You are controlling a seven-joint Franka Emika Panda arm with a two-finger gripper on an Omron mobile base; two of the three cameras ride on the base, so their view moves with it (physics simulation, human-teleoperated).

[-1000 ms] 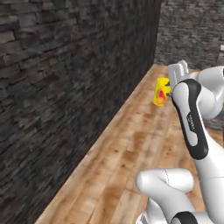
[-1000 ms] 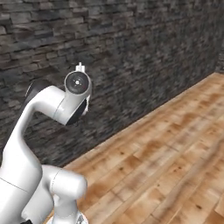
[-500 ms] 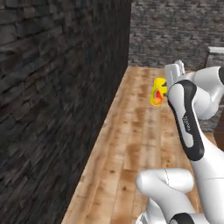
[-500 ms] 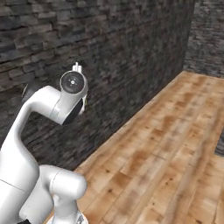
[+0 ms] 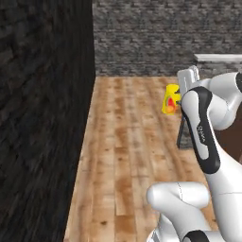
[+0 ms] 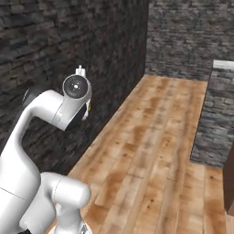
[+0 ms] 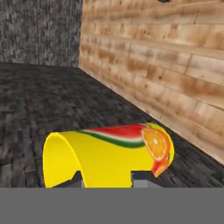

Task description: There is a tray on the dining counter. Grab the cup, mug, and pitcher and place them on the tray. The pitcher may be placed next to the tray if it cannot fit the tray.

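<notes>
Base turning, cup riding along in the gripper

The whole scene is swinging since the earlier frames: the dark stone wall (image 5: 42, 118) is sliding leftward and a far wall is coming into sight, while the gripper (image 5: 176, 101) is staying clenched on the yellow cup (image 5: 170, 100), carrying it above the wooden floor (image 5: 127, 142)

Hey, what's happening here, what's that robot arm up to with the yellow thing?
The white arm has the cup clamped in its gripper, a yellow cup with a handle and a fruit picture on its side. In the left base view the cup is held up in the air, well above the wooden floor, beside a dark stone wall. It is mid-carry, not yet set down anywhere.
</notes>
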